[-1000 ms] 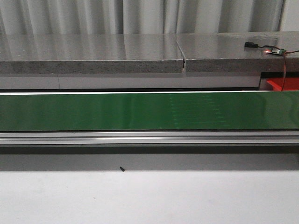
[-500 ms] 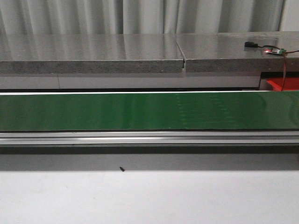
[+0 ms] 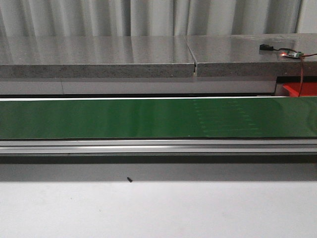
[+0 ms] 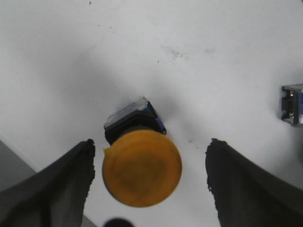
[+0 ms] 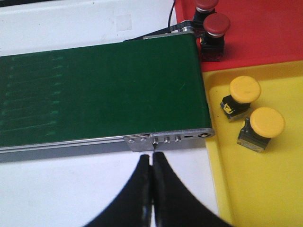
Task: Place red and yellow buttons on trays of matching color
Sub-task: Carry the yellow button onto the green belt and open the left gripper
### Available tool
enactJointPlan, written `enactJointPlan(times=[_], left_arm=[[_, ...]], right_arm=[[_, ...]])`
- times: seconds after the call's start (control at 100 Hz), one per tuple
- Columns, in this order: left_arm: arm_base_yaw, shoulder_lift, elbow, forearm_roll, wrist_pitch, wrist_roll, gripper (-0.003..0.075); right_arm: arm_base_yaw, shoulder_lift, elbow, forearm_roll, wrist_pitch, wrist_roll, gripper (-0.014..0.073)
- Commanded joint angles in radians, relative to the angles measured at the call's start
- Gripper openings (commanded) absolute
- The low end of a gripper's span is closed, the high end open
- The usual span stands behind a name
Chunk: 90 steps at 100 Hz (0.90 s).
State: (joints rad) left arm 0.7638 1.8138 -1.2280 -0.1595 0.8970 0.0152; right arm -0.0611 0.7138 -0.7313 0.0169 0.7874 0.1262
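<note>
Left gripper [image 4: 149,182] spread wide around a yellow button [image 4: 141,167] lying on the white table [image 4: 71,71], fingers not touching it; a second part [image 4: 292,104] cut off at frame edge. Right gripper [image 5: 152,163] pressed shut, empty, near the green conveyor [image 5: 94,90]. Two yellow buttons [image 5: 245,90] in the yellow tray [image 5: 251,189], red buttons [image 5: 217,23] partly cropped in the red tray [image 5: 265,28]. No legible writing.

1. Left gripper [image 4: 150,182]: two dark, matte black fingers [image 4: 52,189] with rough, slightly ragged inner edges, broad and tapering.
2. Right gripper [image 5: 152,163]: glossy black jaws, curved, narrowing to slim pointed tips.
</note>
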Motion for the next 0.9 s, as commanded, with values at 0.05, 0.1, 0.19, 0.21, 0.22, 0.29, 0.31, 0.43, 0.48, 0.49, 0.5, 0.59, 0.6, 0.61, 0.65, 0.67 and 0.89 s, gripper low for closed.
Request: enactJointPlan(times=[0.05,0.1,0.19,0.21,0.22,0.29,0.31,0.43,0.48,0.49,0.5,0.59,0.6,0.61,0.65,0.67,0.89], left_arm=[[0.002,-0.017,-0.050,-0.018,-0.013,0.002,0.0378],[0.002,-0.017,-0.052,-0.020,-0.017,0.007,0.0329],[0.002,-0.017,-0.054,-0.022,-0.019,0.028,0.0249],[0.002,-0.019,-0.054,-0.022,-0.019,0.028,0.0238],[0.002,-0.020,-0.054,-0.022,-0.019,0.028,0.0228],[0.002,-0.030,-0.054,-0.022,-0.022,0.032,0.0189],[0.002,-0.032,-0.054,-0.022,-0.022,0.037,0.0181],[0.002,-0.059,-0.054,-0.030,-0.036,0.044,0.0167],[0.002,-0.073,-0.054,-0.042,-0.037,0.050,0.0167],[0.002,-0.075,-0.054,-0.043,-0.037,0.052,0.0167],[0.002,-0.081,-0.054,-0.045,-0.037,0.052,0.0167],[0.002,-0.113,-0.054,-0.063,-0.035,0.054,0.0167],[0.002,-0.119,-0.054,-0.065,-0.033,0.054,0.0167],[0.002,-0.122,-0.054,-0.065,-0.033,0.056,0.0167],[0.002,-0.142,-0.054,-0.072,-0.024,0.058,0.0167],[0.002,-0.152,-0.054,-0.082,-0.018,0.067,0.0167],[-0.075,-0.253,-0.054,-0.114,0.019,0.099,0.0167]], right_arm=[[0.001,-0.006,-0.035,-0.008,-0.055,-0.001,-0.0067],[0.001,-0.006,-0.035,-0.008,-0.055,-0.001,-0.0067],[0.001,-0.006,-0.035,-0.008,-0.055,-0.001,-0.0067],[0.001,-0.006,-0.035,-0.008,-0.055,-0.001,-0.0067],[0.001,-0.006,-0.035,-0.008,-0.055,-0.001,-0.0067],[0.001,-0.006,-0.035,-0.008,-0.055,-0.001,-0.0067],[0.001,-0.006,-0.035,-0.008,-0.055,-0.001,-0.0067],[0.001,-0.006,-0.035,-0.008,-0.055,-0.001,-0.0067],[0.001,-0.006,-0.035,-0.008,-0.055,-0.001,-0.0067],[0.001,-0.006,-0.035,-0.008,-0.055,-0.001,-0.0067],[0.001,-0.006,-0.035,-0.008,-0.055,-0.001,-0.0067],[0.001,-0.006,-0.035,-0.008,-0.055,-0.001,-0.0067],[0.001,-0.006,-0.035,-0.008,-0.055,-0.001,-0.0067],[0.001,-0.006,-0.035,-0.008,-0.055,-0.001,-0.0067],[0.001,-0.006,-0.035,-0.008,-0.055,-0.001,-0.0067],[0.001,-0.006,-0.035,-0.008,-0.055,-0.001,-0.0067],[0.001,-0.006,-0.035,-0.008,-0.055,-0.001,-0.0067]])
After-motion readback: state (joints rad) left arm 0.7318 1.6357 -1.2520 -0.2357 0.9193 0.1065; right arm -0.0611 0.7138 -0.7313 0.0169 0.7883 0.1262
